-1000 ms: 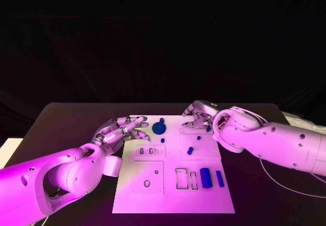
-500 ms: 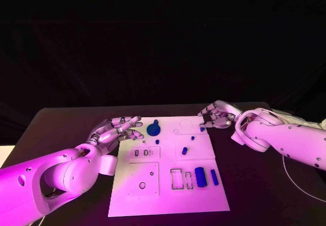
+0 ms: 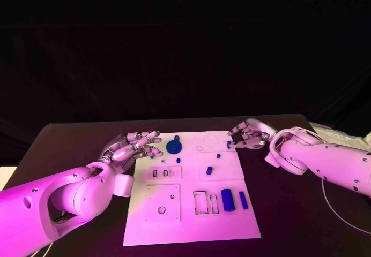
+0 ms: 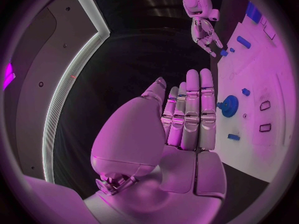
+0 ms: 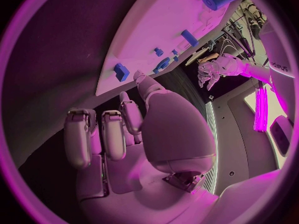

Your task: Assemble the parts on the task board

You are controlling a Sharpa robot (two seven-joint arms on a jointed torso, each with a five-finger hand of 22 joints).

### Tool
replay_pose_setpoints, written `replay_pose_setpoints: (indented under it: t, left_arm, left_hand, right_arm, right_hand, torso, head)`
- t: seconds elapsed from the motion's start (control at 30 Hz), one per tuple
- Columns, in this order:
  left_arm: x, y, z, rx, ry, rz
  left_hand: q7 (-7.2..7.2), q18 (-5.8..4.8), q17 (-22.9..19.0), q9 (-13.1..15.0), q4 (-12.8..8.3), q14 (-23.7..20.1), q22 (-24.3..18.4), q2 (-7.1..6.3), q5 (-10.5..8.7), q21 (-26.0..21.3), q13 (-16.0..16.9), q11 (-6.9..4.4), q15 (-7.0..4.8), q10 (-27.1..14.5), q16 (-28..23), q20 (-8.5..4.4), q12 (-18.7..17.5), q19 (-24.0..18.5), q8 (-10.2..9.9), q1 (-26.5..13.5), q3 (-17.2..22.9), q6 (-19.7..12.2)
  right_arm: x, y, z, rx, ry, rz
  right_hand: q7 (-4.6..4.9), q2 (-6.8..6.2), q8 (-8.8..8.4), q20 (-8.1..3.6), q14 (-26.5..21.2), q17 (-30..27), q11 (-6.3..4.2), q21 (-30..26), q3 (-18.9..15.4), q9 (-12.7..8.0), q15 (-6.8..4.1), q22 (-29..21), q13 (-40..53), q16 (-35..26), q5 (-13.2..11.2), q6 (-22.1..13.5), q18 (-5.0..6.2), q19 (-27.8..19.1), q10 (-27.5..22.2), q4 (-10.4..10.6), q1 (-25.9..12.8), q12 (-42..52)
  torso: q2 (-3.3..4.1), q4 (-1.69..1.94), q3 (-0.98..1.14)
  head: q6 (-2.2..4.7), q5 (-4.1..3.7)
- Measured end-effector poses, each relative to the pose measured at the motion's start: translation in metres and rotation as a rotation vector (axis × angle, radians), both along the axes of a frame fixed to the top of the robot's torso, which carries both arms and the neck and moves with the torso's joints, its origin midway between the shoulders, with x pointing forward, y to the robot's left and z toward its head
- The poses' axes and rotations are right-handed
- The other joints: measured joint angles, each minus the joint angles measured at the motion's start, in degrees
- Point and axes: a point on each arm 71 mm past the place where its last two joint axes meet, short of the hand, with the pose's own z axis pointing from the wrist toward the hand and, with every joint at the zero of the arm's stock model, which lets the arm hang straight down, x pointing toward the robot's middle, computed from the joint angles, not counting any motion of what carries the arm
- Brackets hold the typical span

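Observation:
The white task board (image 3: 195,225) lies in the middle of the black table. A blue gear (image 3: 175,145) stands near its far left corner, and several small blue parts lie on it, among them a thick cylinder (image 3: 227,199) and a thin bar (image 3: 243,199). My left hand (image 3: 135,147) hovers at the board's far left edge, fingers straight, holding nothing; the gear (image 4: 229,106) lies just beyond its fingertips. My right hand (image 3: 249,135) is at the far right edge, fingers curled and empty. A small blue part (image 3: 229,143) sits on the board's rim right by its fingertips (image 5: 140,77).
Empty rectangular slots (image 3: 206,203) lie beside the cylinder, and two small slots (image 3: 160,173) sit left of centre. Black table (image 3: 77,144) surrounds the board on both sides. My right forearm (image 3: 325,160) lies over the table's right part.
My right hand has drawn back from over the board's far right part to its right edge. The left hand has hardly moved. The camera has shifted.

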Motion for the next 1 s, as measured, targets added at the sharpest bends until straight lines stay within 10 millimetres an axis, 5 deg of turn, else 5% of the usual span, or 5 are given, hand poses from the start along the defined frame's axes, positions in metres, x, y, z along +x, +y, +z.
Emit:
replay_pose_setpoints:
  t: [1.0]
  left_arm:
    - [0.001,0.001,-0.001,0.001,0.001,0.001]
  left_hand:
    - [0.00,0.00,-0.01,0.00,0.00,0.00,0.03,0.00,0.00,0.00,0.00,0.00,0.00,0.00,0.00,0.00,0.00,0.00,0.00,0.00,0.00,0.00]
  right_arm:
    - [0.004,0.006,-0.016,-0.009,0.033,0.009]
  right_hand:
    - [-0.12,1.70,0.45,0.00,0.00,-0.02,-0.20,0.00,1.74,0.29,0.00,0.03,0.14,0.22,-0.03,3.19,0.00,0.00,0.21,-1.74,1.32,0.23]
  torso:
    - [0.03,0.01,-0.07]
  head:
    - [-0.75,0.19]
